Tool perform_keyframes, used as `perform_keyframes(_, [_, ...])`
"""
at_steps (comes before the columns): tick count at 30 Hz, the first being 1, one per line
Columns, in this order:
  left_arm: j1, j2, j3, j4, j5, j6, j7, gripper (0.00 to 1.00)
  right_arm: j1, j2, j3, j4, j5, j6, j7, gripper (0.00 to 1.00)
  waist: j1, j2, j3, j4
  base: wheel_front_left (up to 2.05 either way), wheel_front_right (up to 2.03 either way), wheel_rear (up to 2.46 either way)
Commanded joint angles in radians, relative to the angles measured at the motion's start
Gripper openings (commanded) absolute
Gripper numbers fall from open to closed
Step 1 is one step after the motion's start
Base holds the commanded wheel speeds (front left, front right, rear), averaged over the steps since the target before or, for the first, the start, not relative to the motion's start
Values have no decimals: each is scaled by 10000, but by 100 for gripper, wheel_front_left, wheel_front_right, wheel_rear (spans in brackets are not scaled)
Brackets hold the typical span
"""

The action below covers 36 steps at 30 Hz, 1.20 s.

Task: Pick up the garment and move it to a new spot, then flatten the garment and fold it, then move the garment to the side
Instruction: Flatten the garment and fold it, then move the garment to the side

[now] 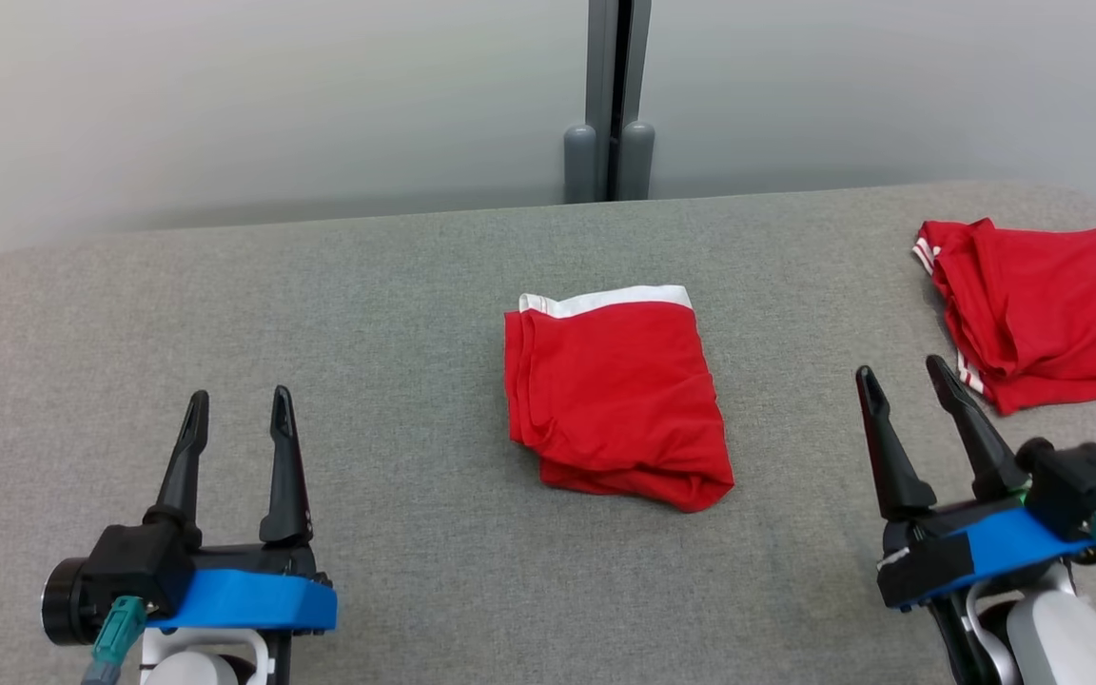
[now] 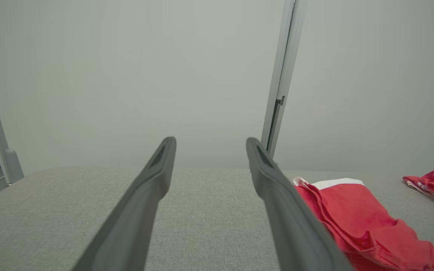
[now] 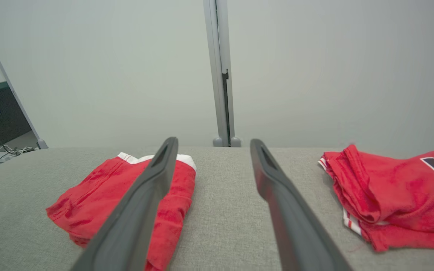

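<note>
A folded red garment [image 1: 616,395] with a white band along its far edge lies in the middle of the grey table [image 1: 396,314]. It also lies at the lower right of the left wrist view, garment [image 2: 356,222], and at the lower left of the right wrist view, garment [image 3: 100,195]. My left gripper [image 1: 238,407] hovers open at the near left, well apart from the garment. My right gripper [image 1: 900,369] stands open at the near right, between the garment and a second red pile. Both grippers [image 2: 209,145] [image 3: 214,145] hold nothing.
A second folded red garment [image 1: 1043,309] with white trim and dark lettering lies at the table's far right, also in the right wrist view as the red pile [image 3: 394,192]. A grey post [image 1: 616,95] and a pale partition wall stand behind the table.
</note>
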Motion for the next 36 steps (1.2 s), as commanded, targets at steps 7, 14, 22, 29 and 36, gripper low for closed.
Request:
perform_keyframes(7, [404, 137, 212, 108, 162, 50, -47, 100, 1048, 390, -712, -825, -336, 7, 359, 100, 1, 0, -103, 63, 0, 0, 0])
perform_keyframes(14, [605, 237, 313, 206, 199, 175, -47, 100, 1623, 659, -1148, -1159, -569, 7, 536, 100, 1, 0, -149, 247, 0, 0, 0])
perform_keyframes(22, [541, 232, 352, 268, 119, 182, -47, 100, 1793, 844, -1248, -1278, -796, 7, 702, 100, 1, 0, -135, 371, 0, 0, 0])
perform_keyframes(29, [535, 219, 348, 244, 119, 192, -47, 100, 1771, 872, -1209, -1314, -838, 7, 795, 100, 1, 0, -107, 403, 0, 0, 0])
perform_keyframes(36, [391, 216, 318, 208, 123, 177, -47, 100, 1282, 759, -1231, -1212, -835, 7, 883, 100, 1, 0, 36, 473, 0, 0, 0])
